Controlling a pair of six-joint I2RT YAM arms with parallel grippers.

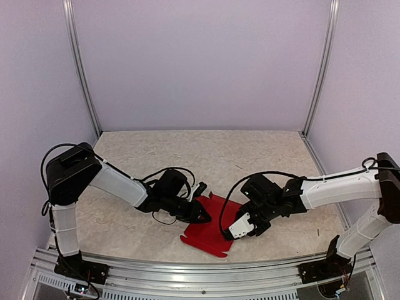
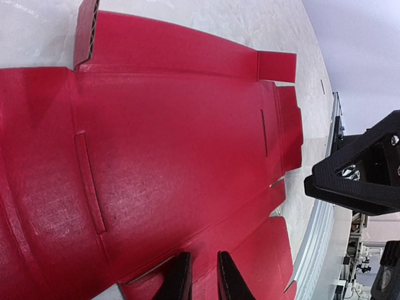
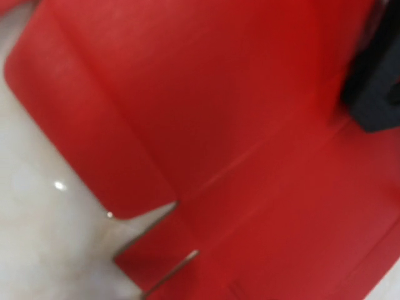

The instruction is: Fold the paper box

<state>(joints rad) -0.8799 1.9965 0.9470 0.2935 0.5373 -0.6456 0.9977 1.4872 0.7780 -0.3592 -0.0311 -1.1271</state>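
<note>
A bright red paper box (image 1: 206, 234) lay unfolded as a flat die-cut sheet on a pale speckled table (image 1: 187, 150). A metal rail (image 1: 206, 275) ran just past the box's near edge. The sheet was turned at an angle, with one corner pointing toward the rail.

From above, the left gripper (image 1: 205, 217) rested low at the box's left edge, reaching in over the card. The right gripper (image 1: 234, 234) sat at the box's right edge, tilted down onto it, with a white part showing on its near side. The two grippers faced each other across the box, close together but apart.

The left wrist camera looked along the sheet, showing notched flaps, crease lines and two narrow slots. One small flap at the box's far left corner stood upright, its corrugated edge visible. The left gripper's fingers (image 2: 180, 281) were drawn close together with only a slim gap, directly over the card. They may have been touching it, but that could not be told.

The right wrist camera was blurred and filled with red card, a rounded flap and a notch. A dark shape sat at the box's upper right. The right gripper's fingers could not be made out, so whether they were spread or closed could not be told.
</note>
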